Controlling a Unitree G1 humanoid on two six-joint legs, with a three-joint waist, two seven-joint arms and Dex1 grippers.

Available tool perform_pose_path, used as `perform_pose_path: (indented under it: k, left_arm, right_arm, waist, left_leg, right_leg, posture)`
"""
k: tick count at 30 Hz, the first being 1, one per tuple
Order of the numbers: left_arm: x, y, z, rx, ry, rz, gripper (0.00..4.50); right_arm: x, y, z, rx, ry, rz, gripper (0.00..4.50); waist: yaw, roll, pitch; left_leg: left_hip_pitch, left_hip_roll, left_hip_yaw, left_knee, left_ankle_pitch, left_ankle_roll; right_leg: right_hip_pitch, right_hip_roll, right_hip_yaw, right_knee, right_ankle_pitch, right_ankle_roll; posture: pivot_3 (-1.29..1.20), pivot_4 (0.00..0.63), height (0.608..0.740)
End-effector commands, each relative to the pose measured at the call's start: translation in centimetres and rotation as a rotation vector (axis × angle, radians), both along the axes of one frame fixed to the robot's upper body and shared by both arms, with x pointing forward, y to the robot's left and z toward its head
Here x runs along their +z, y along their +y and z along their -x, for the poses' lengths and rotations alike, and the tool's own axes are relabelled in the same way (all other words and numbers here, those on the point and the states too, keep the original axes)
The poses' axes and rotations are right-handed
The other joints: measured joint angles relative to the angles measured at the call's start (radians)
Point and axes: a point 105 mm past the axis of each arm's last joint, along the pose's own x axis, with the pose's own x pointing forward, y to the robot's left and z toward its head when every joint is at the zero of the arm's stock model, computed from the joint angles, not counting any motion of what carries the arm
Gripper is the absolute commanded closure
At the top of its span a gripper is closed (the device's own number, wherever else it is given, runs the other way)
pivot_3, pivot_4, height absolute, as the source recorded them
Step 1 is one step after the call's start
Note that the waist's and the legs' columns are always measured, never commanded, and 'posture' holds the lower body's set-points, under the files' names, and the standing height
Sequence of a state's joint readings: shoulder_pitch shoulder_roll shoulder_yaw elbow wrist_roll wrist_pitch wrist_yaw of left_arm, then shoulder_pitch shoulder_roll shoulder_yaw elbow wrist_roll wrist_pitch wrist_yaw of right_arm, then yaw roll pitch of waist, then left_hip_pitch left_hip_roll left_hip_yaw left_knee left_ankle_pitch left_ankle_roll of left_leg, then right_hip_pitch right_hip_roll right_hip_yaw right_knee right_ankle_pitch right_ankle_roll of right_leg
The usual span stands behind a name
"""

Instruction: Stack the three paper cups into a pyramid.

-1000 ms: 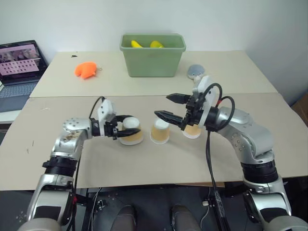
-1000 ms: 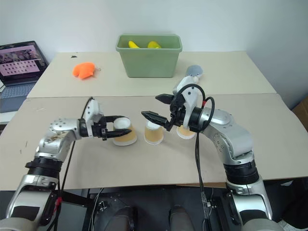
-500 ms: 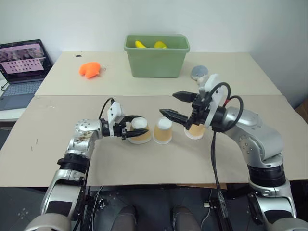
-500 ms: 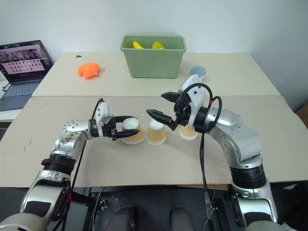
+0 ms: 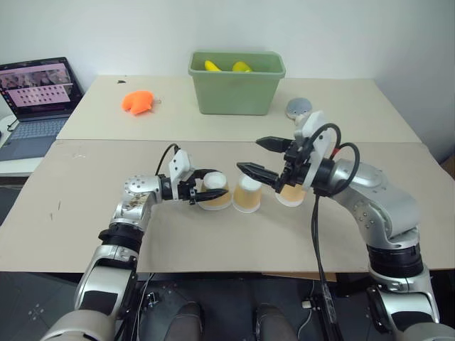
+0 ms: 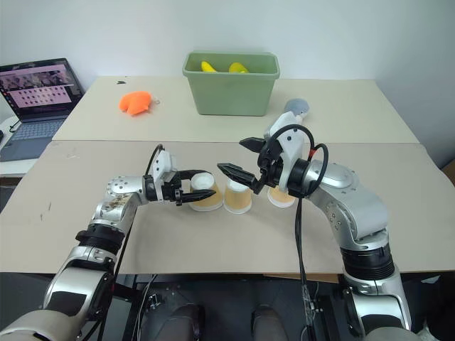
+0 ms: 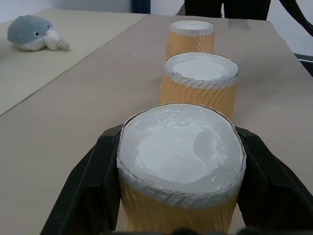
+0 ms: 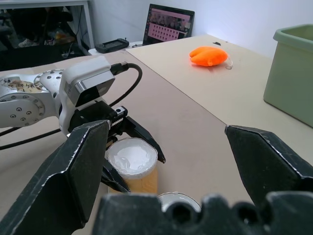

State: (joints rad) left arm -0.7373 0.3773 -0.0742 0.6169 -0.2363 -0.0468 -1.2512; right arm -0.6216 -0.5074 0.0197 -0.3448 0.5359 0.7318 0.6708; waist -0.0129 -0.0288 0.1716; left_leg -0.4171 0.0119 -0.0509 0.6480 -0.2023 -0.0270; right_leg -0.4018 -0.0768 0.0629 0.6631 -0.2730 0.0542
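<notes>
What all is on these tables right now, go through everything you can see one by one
paper cups: three, tan-orange with white bases up, in a row on the near table; left cup, middle cup, right cup
green bin: one, far table, back centre, with yellow things inside
orange toy: one, far table, left of the bin
grey plush: one, grey and white, far table, right of the bin
laptop: one, open, screen lit, on a separate surface at far left
tables: two, beige, pushed together
left gripper: black fingers closed around the left cup
right gripper: black fingers wide open, raised above the middle and right cups
</notes>
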Motion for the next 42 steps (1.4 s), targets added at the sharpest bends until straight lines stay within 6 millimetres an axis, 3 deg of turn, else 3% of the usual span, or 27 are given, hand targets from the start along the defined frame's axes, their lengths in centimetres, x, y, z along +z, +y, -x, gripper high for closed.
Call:
perform_pose_path:
  k: [1, 5, 10, 20, 26, 31, 36, 39, 42]
  left_arm:
    - [-0.8, -0.6, 0.2, -0.026, 0.035, -0.017, 1.19]
    - [-0.6, -0.6, 0.2, -0.031, 0.033, -0.011, 0.07]
    - [0.3, -0.3, 0.1, -0.030, 0.017, -0.008, 0.07]
    - [4.1, 1.9, 1.9, -0.053, -0.051, -0.054, 0.07]
    - [8.0, 2.6, 3.9, -0.088, -0.063, -0.039, 0.07]
    - [11.2, 3.8, 4.6, -0.066, -0.057, -0.014, 0.07]
    - [10.5, 4.6, 5.0, -0.026, -0.024, -0.021, 0.07]
    - [10.1, 4.4, 5.6, -0.024, -0.007, -0.016, 0.07]
    - [10.2, 4.2, 6.0, -0.028, -0.001, -0.013, 0.07]
  right_arm:
    - [1.6, -0.3, 0.6, 0.001, -0.056, -0.019, 0.00]
    - [1.6, -0.4, 0.6, -0.003, -0.055, -0.021, 0.00]
    - [1.4, -0.4, 0.6, -0.001, -0.050, -0.021, 0.00]
    - [1.2, -0.2, 0.4, 0.013, -0.039, -0.029, 0.00]
    - [1.1, -0.6, 0.4, 0.006, -0.037, -0.029, 0.00]
    - [0.9, -5.2, 1.4, -0.090, -0.018, 0.015, 0.00]
    - [0.9, -11.3, 2.8, -0.252, 0.018, 0.055, 0.00]
    - [-2.1, -14.5, 3.2, -0.350, 0.115, 0.152, 0.00]
    - [-4.2, -14.4, 2.7, -0.359, 0.151, 0.186, 0.00]
  waist:
    - [0.000, 0.000, 0.000]
    - [-0.004, 0.000, 0.000]
    - [-0.012, 0.000, 0.000]
    - [-0.033, 0.000, 0.000]
    - [-0.032, 0.000, 0.000]
    - [-0.022, 0.000, 0.000]
    - [-0.018, 0.000, 0.000]
    - [-0.020, 0.000, 0.000]
    - [-0.031, 0.000, 0.000]
  left_leg:
    - [0.000, 0.000, 0.000, 0.000, 0.000, 0.000]
    - [-0.001, 0.000, 0.000, 0.000, 0.000, 0.000]
    - [-0.002, 0.001, 0.000, 0.000, 0.000, 0.000]
    - [-0.002, 0.001, -0.001, -0.001, 0.000, 0.000]
    - [-0.002, 0.002, -0.001, -0.001, 0.000, 0.000]
    - [-0.003, 0.001, -0.002, -0.001, 0.000, 0.000]
    - [-0.004, 0.001, -0.001, -0.001, 0.000, 0.000]
    - [-0.002, 0.002, -0.001, -0.001, 0.000, 0.000]
    - [-0.001, 0.002, 0.001, -0.001, 0.000, 0.000]
  right_leg:
    - [0.000, 0.000, 0.000, 0.000, 0.000, 0.000]
    - [-0.001, 0.000, 0.000, 0.000, 0.000, 0.000]
    - [-0.003, 0.001, 0.000, 0.000, 0.000, 0.000]
    - [-0.003, 0.001, 0.000, 0.000, 0.000, 0.000]
    - [-0.003, 0.002, 0.000, 0.000, 0.000, 0.000]
    - [-0.002, 0.001, -0.001, 0.000, 0.000, 0.000]
    - [-0.002, 0.001, -0.001, -0.001, 0.000, 0.000]
    - [-0.002, 0.001, -0.001, -0.001, 0.000, 0.000]
    - [-0.001, 0.001, 0.001, 0.000, 0.000, 0.000]
  posture:
    - [0.00, 0.150, 0.732]
    - [0.00, 0.150, 0.732]
    - [0.00, 0.150, 0.732]
    - [0.00, 0.150, 0.732]
    - [0.00, 0.150, 0.732]
    - [0.00, 0.150, 0.732]
    - [0.00, 0.150, 0.732]
    - [0.00, 0.150, 0.732]
    - [0.00, 0.150, 0.732]
